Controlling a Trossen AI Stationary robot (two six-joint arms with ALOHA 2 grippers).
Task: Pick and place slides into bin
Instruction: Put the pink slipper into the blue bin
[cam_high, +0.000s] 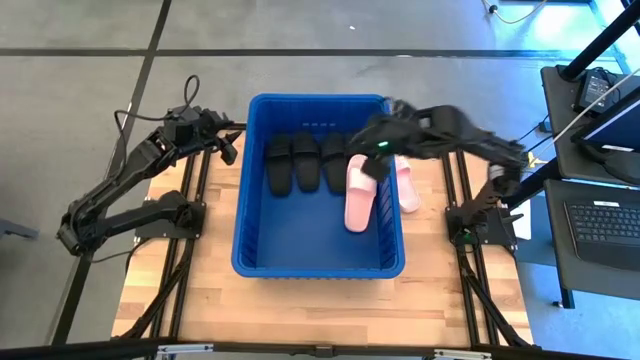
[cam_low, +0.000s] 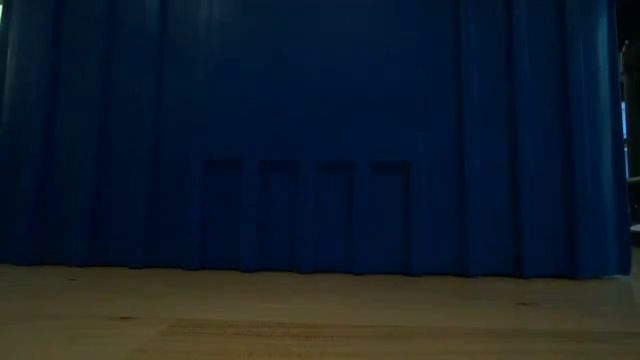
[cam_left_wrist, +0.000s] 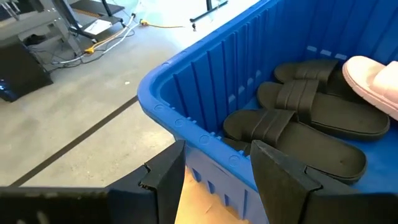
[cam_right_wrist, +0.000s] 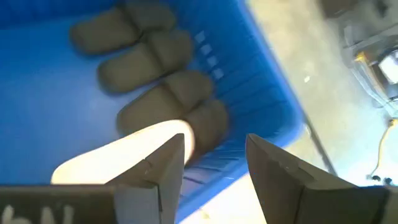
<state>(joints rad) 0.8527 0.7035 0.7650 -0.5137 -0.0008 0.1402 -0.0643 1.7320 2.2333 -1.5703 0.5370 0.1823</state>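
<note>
The right end effector (cam_high: 372, 160), fingers spread and empty, hangs over the bin (cam_high: 250, 200); lowering carelessly could snag the pink slide (cam_high: 360, 195) beneath.

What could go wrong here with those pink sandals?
One pink slide lies inside the bin, but the other seems to sit at its right rim and could slip outside. The right gripper hangs open just above them, so a careless move might knock it off.
</note>
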